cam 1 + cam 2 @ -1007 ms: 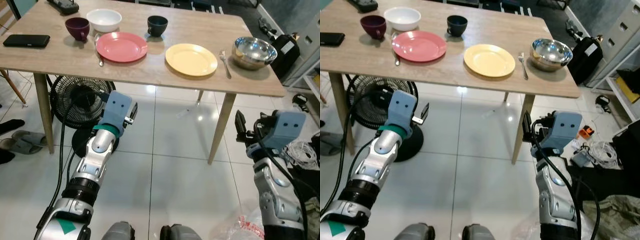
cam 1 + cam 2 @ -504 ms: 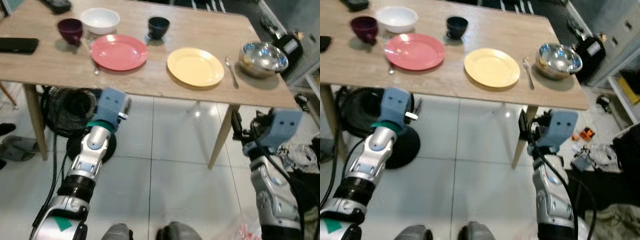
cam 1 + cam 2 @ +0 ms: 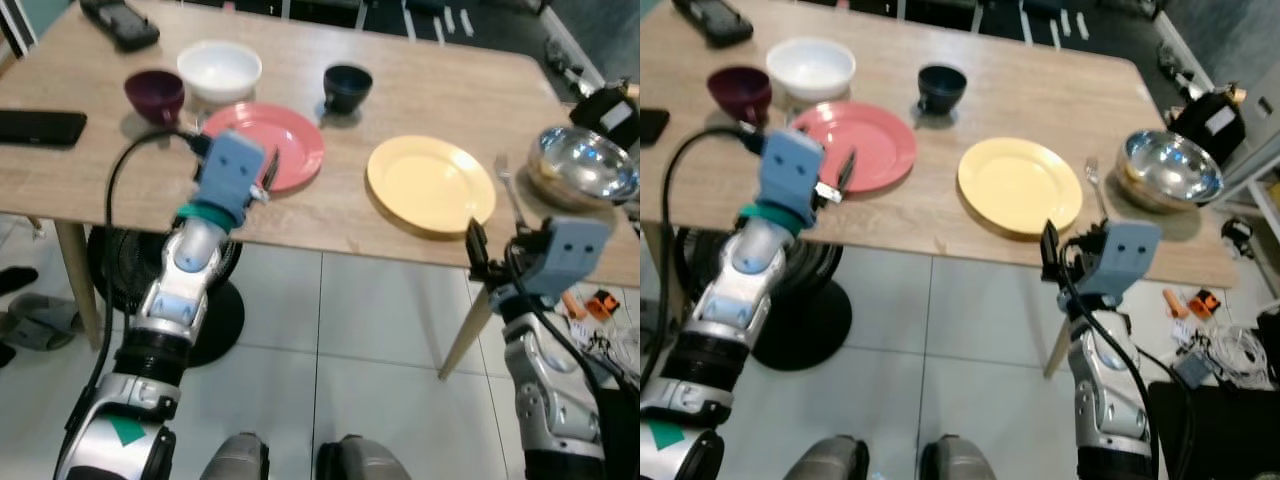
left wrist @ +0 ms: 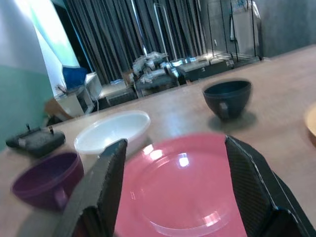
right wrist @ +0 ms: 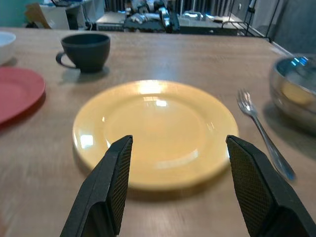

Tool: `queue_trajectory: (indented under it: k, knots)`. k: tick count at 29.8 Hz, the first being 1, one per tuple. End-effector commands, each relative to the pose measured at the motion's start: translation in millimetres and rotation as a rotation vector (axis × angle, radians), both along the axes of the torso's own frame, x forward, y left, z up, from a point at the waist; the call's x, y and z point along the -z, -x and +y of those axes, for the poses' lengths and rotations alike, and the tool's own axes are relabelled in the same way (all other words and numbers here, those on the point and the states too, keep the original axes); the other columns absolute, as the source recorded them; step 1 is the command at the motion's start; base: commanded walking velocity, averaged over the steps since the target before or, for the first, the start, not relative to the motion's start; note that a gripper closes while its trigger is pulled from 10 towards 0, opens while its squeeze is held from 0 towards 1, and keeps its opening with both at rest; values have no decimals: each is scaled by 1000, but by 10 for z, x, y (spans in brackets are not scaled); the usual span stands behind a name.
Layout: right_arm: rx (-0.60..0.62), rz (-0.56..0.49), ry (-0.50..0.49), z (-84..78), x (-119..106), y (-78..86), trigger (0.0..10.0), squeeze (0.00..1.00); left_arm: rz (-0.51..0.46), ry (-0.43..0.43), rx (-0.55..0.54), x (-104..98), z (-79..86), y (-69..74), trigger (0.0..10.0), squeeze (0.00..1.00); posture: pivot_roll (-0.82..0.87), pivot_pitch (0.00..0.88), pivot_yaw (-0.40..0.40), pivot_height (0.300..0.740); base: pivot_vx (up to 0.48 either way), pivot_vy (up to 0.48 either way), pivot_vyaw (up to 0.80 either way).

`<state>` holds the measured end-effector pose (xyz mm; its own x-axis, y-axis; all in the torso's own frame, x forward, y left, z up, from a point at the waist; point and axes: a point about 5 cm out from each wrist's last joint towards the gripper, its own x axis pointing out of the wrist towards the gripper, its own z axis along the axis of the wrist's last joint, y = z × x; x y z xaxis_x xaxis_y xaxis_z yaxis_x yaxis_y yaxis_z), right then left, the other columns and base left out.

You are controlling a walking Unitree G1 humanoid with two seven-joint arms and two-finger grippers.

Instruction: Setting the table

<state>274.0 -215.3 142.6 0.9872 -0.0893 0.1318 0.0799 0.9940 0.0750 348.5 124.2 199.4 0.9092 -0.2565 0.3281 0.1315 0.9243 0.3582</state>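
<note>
A pink plate (image 3: 290, 140) and a yellow plate (image 3: 430, 185) lie on the wooden table (image 3: 420, 80). Behind them stand a white bowl (image 3: 219, 70), a purple cup (image 3: 154, 95) and a dark blue cup (image 3: 347, 87). A fork (image 3: 507, 190) lies between the yellow plate and a steel bowl (image 3: 583, 167). My left gripper (image 3: 270, 170) hovers open over the pink plate's (image 4: 177, 187) near rim. My right gripper (image 3: 473, 250) is open at the table's front edge, facing the yellow plate (image 5: 155, 128), holding nothing.
A black phone (image 3: 40, 127) lies at the table's left edge and a remote (image 3: 120, 22) at the far left corner. A black floor fan (image 3: 810, 320) stands under the table. Bags and cables (image 3: 1230, 360) clutter the floor to the right.
The left arm has risen to tabletop height. The left gripper now reaches over the pink plate, the right one faces the yellow plate. The camera has moved closer.
</note>
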Motion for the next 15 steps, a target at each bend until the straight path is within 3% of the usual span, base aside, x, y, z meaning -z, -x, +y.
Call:
queue_trajectory:
  k: [1,10,12,14,15]
  knots:
    - [14,10,6,-40,3,13,10000,0,0,0,32,-19,-82,6,10000,0,48,23,-40,740,412,0,0]
    - [-3,6,7,8,-11,-15,10000,0,51,-14,-7,176,-6,87,10000,0,56,19,-39,740,383,0,0]
    - [-10,7,8,19,-11,-17,10000,0,73,-15,-24,246,25,130,10000,0,57,19,-39,740,0,0,0]
    - [-25,7,7,49,-13,-20,10000,0,173,59,-67,412,99,216,10000,0,63,20,-43,740,0,0,0]
    - [-25,7,7,49,-13,-20,10000,0,173,59,-67,412,99,216,10000,0,63,20,-43,740,0,0,0]
